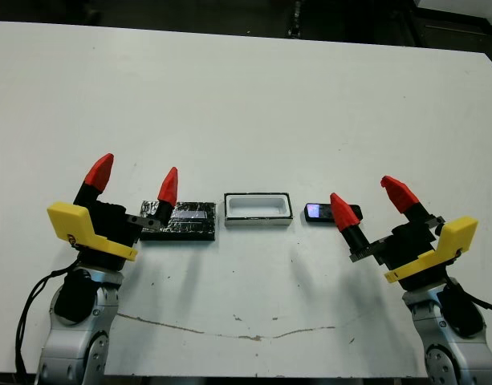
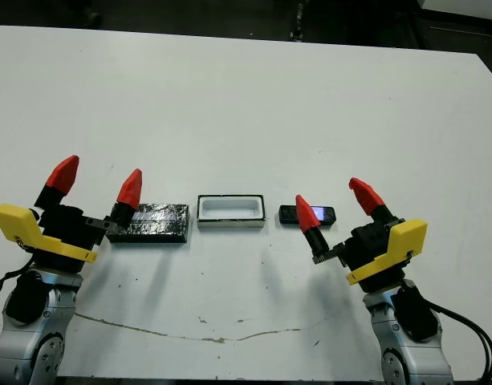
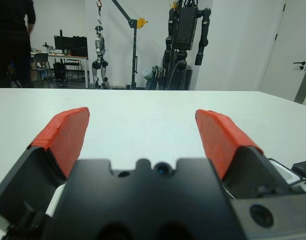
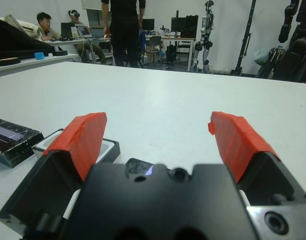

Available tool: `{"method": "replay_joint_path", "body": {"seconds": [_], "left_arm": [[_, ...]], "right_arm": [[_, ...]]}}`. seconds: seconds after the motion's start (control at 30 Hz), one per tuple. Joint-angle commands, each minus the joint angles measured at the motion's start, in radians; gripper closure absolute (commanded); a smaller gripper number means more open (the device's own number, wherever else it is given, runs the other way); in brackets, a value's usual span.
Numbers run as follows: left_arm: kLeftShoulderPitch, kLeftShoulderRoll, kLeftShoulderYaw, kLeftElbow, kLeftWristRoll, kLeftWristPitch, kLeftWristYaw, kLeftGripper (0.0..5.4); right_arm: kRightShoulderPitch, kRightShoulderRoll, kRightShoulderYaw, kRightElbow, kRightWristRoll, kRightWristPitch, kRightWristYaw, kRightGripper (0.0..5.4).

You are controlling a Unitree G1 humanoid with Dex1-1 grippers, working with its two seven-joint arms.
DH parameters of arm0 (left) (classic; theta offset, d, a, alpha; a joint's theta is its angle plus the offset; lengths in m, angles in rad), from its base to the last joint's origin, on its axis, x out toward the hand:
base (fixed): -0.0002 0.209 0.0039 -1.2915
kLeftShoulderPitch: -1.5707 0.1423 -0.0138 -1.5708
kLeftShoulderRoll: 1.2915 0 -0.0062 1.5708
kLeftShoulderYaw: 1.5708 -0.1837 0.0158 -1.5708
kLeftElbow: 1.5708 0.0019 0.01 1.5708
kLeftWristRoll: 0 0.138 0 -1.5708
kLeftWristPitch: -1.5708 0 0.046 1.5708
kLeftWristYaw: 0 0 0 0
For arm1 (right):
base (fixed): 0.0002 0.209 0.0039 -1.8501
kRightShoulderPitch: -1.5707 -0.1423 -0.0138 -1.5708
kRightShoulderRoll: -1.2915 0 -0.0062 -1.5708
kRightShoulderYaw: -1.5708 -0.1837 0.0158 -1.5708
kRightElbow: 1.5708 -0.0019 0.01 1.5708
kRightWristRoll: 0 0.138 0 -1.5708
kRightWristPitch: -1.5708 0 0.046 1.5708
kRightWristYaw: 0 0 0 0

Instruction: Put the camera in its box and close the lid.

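Three things lie in a row near the table's front. The lid (image 1: 180,220), a glossy black slab with a pale strip, is on the left. The box (image 1: 257,209), a white tray with a black rim, sits in the middle with nothing in it. The camera (image 1: 319,212), small and black with a bluish patch, lies to its right. My left gripper (image 1: 133,180) is open, its inner fingertip over the lid's left end. My right gripper (image 1: 367,200) is open too, its inner finger overlapping the camera's right end. Neither gripper holds anything.
The white table (image 1: 246,104) stretches bare behind the row, and a thin crack line (image 1: 229,329) marks its front. People (image 4: 124,30), desks and robot stands show beyond the table's far edge in the wrist views.
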Motion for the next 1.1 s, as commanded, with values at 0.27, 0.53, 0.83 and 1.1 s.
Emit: {"method": "replay_joint_path", "body": {"seconds": [0.27,0.53,0.83,1.1], "left_arm": [[0.018,-0.006,-0.003,-0.008,-0.001,0.002,0.0,0.0],[0.02,-0.009,-0.005,-0.005,0.002,0.003,0.0,0.0],[0.021,-0.013,-0.004,0.001,0.003,0.001,0.0,0.0],[0.024,-0.022,-0.005,-0.001,0.013,0.001,0.008,0.0]], "right_arm": [[0.008,-0.009,-0.006,-0.002,0.008,0.009,0.001,0.01],[-0.113,-0.162,-0.099,0.065,0.076,0.015,0.152,0.01],[-0.53,-0.535,-0.095,0.373,0.083,0.094,0.562,0.01],[-0.771,-0.601,0.167,0.548,-0.088,0.127,0.852,0.01]]}}
